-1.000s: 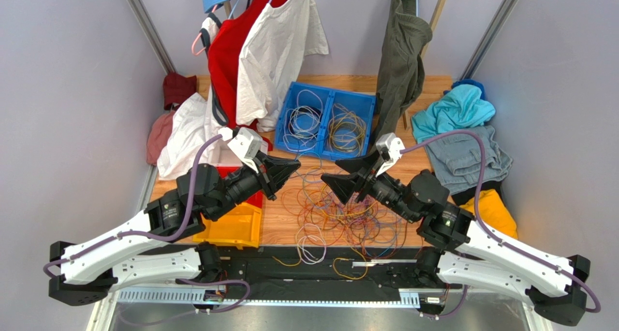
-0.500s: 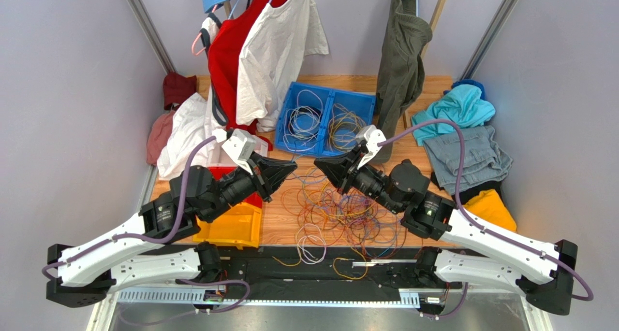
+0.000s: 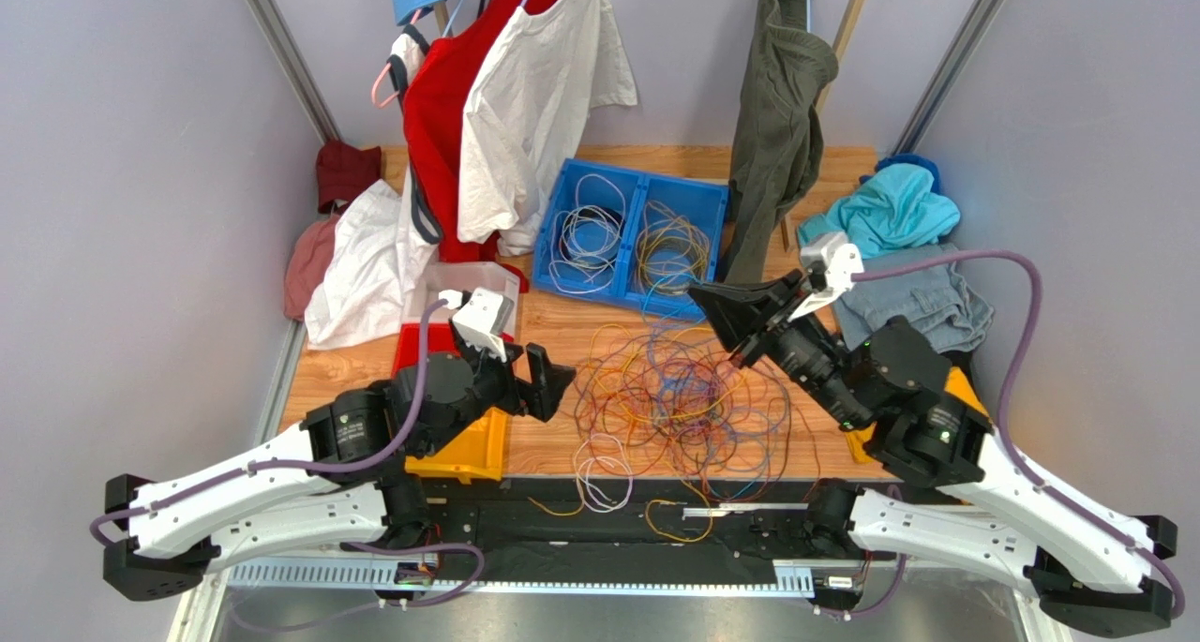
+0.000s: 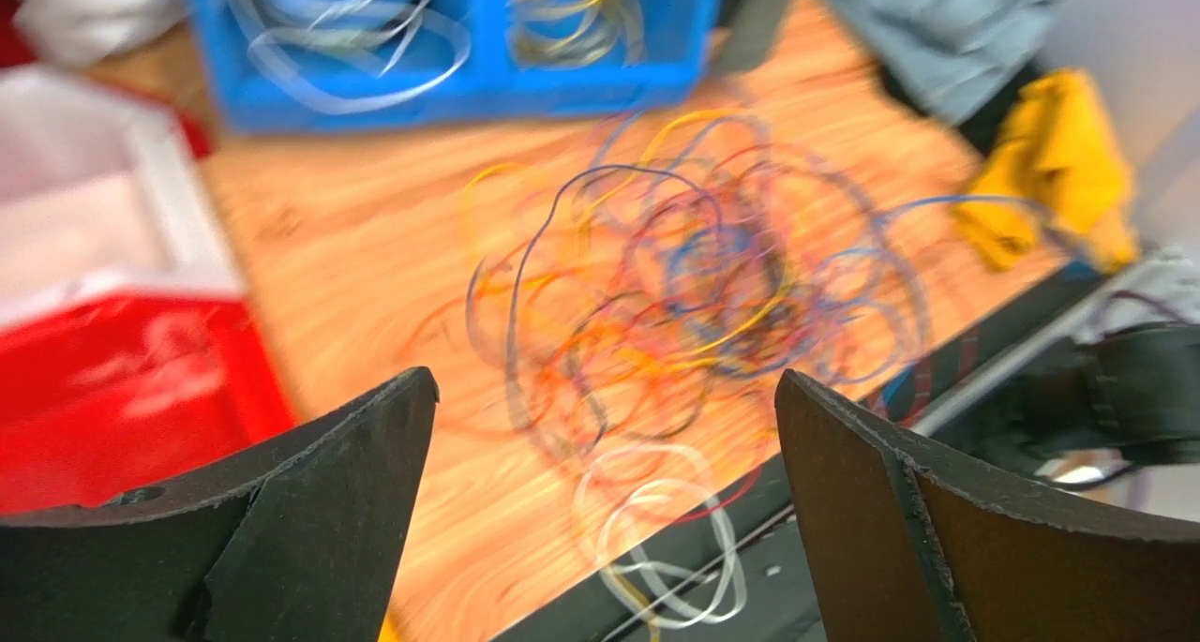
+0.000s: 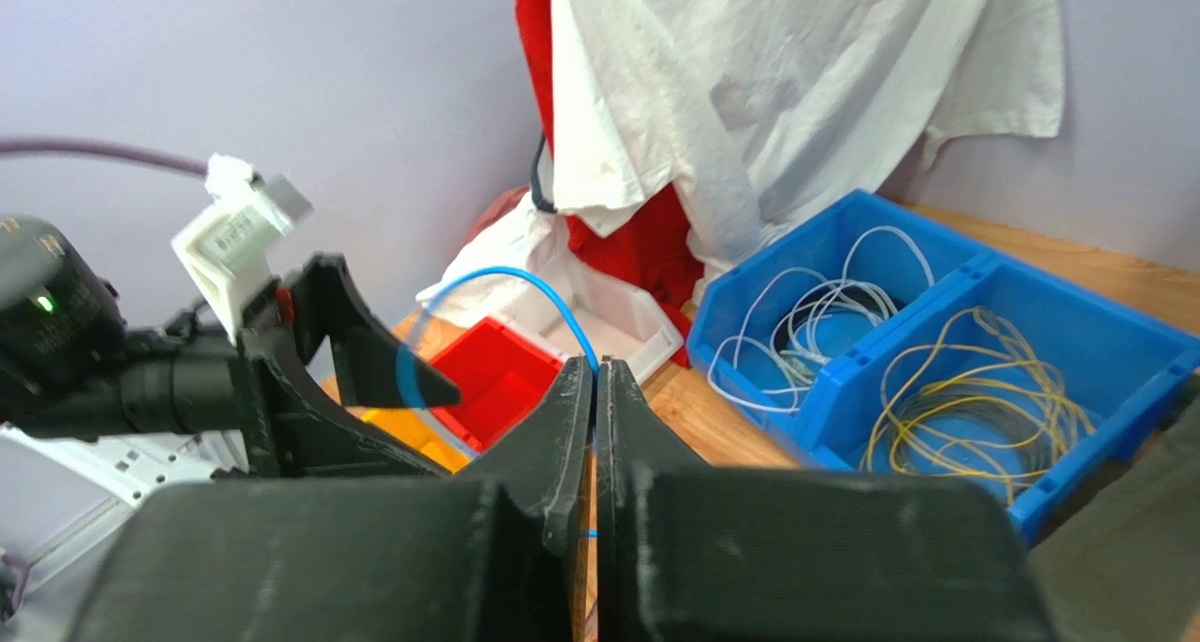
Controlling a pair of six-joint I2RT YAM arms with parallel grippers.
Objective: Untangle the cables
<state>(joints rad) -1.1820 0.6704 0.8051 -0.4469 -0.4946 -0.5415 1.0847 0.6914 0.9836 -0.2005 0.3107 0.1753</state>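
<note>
Nearest me, the left pincer (image 3: 552,381) hangs well above the wooden tabletop (image 3: 585,322), its black jaws spread wide and nothing between them. Just ahead of it lies the heap of thin looping cables in yellow, orange, purple, blue and red (image 3: 676,396), all one knot. Beyond the heap, the right pincer (image 3: 702,296) is clenched on a single thin blue strand (image 5: 514,277) that arcs away from its tips. Further off sits a blue plastic two-compartment bin (image 3: 623,295), with white coils in one side and yellow in the other. I reckon one strand is being drawn free. Next it wants lifting clear, with the left pincer steadying the heap.
</note>
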